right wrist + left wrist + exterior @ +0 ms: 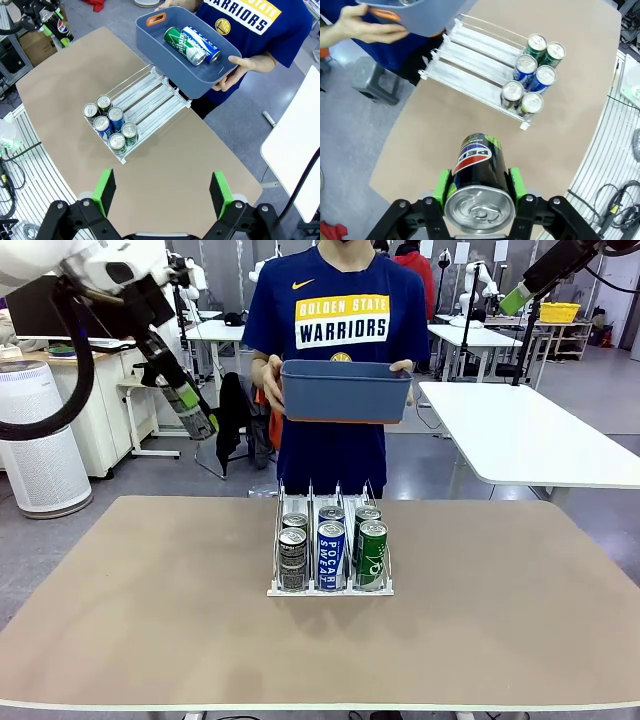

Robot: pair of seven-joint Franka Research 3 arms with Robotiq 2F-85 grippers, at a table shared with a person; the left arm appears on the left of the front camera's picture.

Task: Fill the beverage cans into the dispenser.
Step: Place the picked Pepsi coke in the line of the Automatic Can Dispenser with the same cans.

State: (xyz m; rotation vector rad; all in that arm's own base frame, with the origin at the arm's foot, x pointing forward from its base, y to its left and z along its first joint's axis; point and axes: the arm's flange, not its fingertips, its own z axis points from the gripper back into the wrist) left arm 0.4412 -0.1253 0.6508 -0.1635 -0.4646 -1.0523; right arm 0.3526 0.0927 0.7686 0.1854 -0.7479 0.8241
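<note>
The left gripper (479,184) is clenched on a dark Pepsi can (479,165). Its green pads (441,186) press the two sides and the can's top faces the camera. In the front view this gripper (198,418) hangs high in the air, at about 10 o'clock from the dispenser (330,589). Seen from the held can, the dispenser (470,56) lies at 1 o'clock, and only bare table (435,130) is between them.

The right gripper (162,192) is released, with its fingers spread wide and nothing between them. Bare table is under it, and the dispenser (150,97) lies at 11 o'clock from it.

The dispenser stands at the middle of the table's far edge, so there is open room in front of it and to its left and right. It holds six upright cans, two in each lane, all at the near end:
- two dark cans (292,558) in the 9 o'clock lane
- two blue cans (331,552) in the middle lane
- two green cans (372,552) in the 3 o'clock lane

The far half of each lane is bare track.

At 12 o'clock from the dispenser a person holds a blue-grey tub (345,390) in the air with both hands (270,382). In the right wrist view the tub (165,65) carries two cans on their sides, a lying green can (180,42) and a lying blue can (202,42), touching each other.

A white air cleaner (40,440) stands on the floor at 9 o'clock, and another white table (530,430) stands at 2 o'clock
</note>
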